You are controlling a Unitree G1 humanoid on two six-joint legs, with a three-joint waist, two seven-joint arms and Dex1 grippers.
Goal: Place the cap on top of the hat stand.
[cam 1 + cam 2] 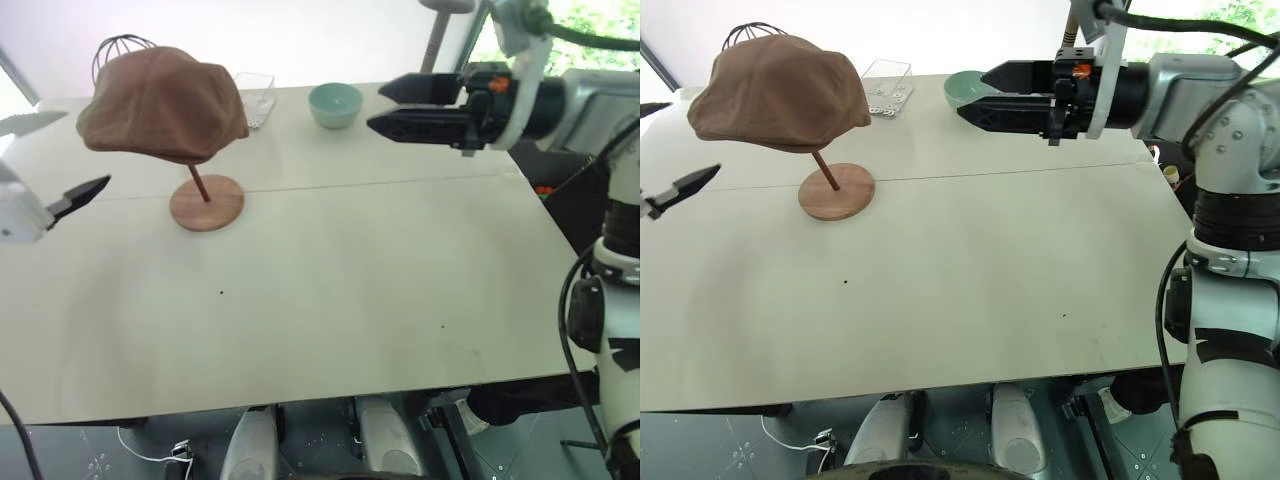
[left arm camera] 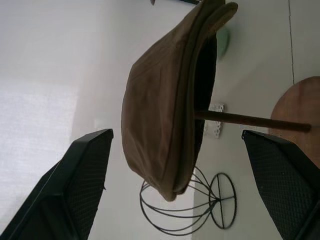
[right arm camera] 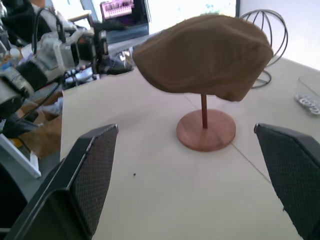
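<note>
- Two claws stand clear of the cap [image 1: 162, 104], neither touching it.
- The cap sits on top of the hat stand [image 1: 206, 202], covering its disc; the thin slanted rod and round base show beneath, near the bench's [image 1: 330, 290] far left.
- Left claw [image 2: 182, 187]: fingers apart, empty, just left of the stand.
- Right claw [image 1: 385, 107]: fingers apart, empty, well to the cap's right, in front of the teal bowl [image 1: 335, 104].
- A black wire globe stand [image 3: 272, 35] rises behind the cap.
</note>
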